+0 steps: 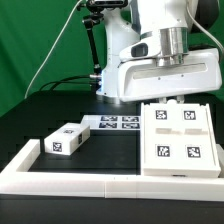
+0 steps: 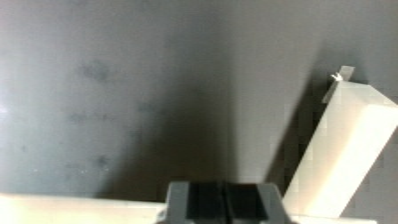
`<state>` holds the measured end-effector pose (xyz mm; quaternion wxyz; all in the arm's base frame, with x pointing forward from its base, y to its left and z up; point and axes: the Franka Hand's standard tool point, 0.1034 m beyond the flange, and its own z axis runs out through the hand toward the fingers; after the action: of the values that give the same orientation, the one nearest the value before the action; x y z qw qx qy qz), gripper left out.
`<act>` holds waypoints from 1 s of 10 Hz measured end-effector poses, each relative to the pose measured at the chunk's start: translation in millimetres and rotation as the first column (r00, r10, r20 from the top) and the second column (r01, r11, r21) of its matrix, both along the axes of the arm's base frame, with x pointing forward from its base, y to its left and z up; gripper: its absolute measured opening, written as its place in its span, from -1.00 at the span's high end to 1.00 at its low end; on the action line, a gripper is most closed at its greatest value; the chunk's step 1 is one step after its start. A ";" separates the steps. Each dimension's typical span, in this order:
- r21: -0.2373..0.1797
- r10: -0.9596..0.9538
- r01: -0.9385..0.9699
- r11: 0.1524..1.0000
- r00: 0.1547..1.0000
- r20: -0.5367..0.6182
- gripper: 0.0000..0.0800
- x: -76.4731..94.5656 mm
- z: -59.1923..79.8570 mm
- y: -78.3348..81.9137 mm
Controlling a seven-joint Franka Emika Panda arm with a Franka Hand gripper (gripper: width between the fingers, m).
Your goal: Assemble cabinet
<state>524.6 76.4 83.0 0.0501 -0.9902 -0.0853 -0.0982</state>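
The cabinet body [image 1: 178, 140], a large white box with tags on its top face, stands at the exterior view's right. A small white box part [image 1: 62, 141] with tags lies on the dark table at the exterior view's left. The arm's white hand [image 1: 165, 72] hangs just behind the cabinet body, and its fingertips are hidden there. In the wrist view my gripper [image 2: 222, 205] shows two dark fingers pressed together with nothing between them. The right side of the white rail frame [image 2: 347, 150] stands beside the gripper, apart from the fingers.
The marker board [image 1: 115, 122] lies flat on the table between the small box part and the cabinet body. The long white rail frame [image 1: 80, 182] borders the table's front, left and right. A black stand [image 1: 95, 45] rises at the back.
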 end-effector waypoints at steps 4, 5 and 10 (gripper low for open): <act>0.005 0.006 -0.006 1.000 0.999 -0.046 0.99 4.3 12.1 6.2; 0.005 0.006 -0.006 1.000 0.999 -0.046 0.99 4.2 12.0 6.2; -0.006 0.022 -0.022 1.000 0.999 -0.029 0.99 -6.8 28.7 8.8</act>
<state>517.8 85.2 111.7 0.0493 -0.9907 -0.0958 -0.0829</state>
